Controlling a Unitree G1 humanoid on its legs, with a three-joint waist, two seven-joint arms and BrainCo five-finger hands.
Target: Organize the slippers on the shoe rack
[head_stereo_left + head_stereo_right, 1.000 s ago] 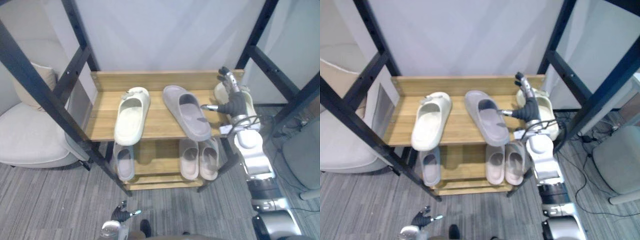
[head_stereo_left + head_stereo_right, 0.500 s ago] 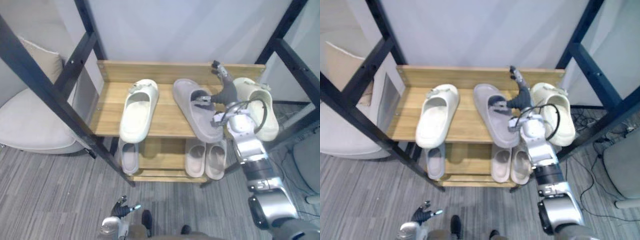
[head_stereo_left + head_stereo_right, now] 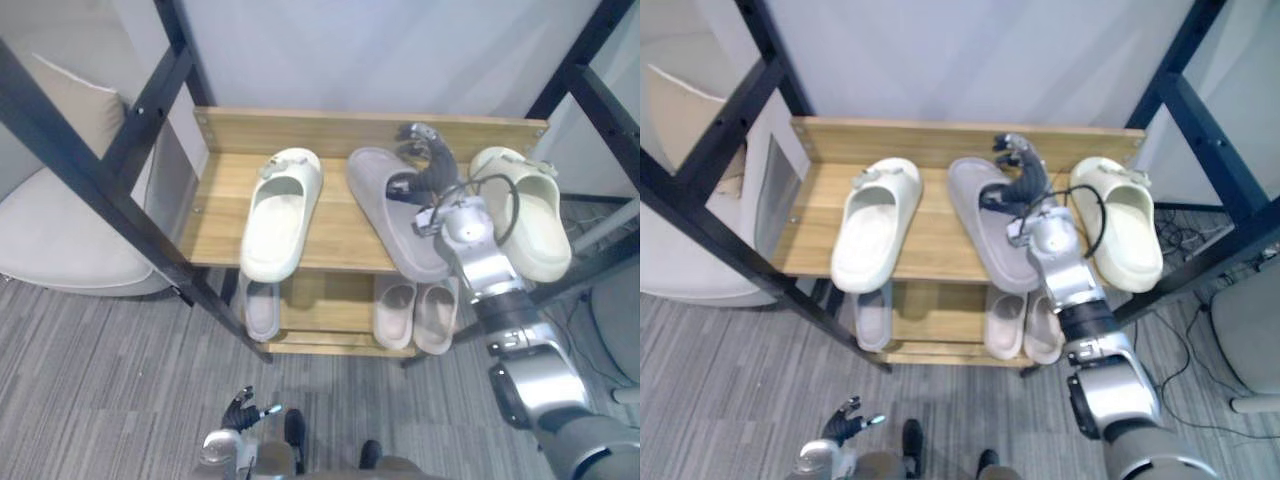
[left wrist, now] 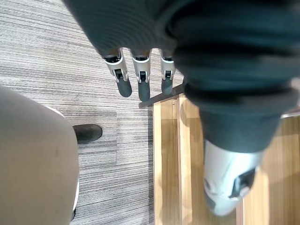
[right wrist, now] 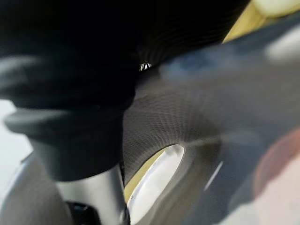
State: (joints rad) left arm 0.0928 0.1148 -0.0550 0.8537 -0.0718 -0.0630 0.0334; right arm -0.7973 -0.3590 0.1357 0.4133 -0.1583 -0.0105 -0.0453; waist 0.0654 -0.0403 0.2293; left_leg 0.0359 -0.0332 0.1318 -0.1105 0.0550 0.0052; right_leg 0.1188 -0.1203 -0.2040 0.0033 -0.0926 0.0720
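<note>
Grey slipper (image 3: 402, 242) askew on shoe rack (image 3: 215, 215)

Matt foam-like slippers (image 3: 277, 213) on a smooth wooden rack (image 3: 215, 215).

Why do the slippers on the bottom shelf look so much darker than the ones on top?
Left eye view: the top shelf catches the light and casts its shadow over the lower slippers. Right wrist view: the right hand, curled on the grey slipper, blocks most light.
</note>
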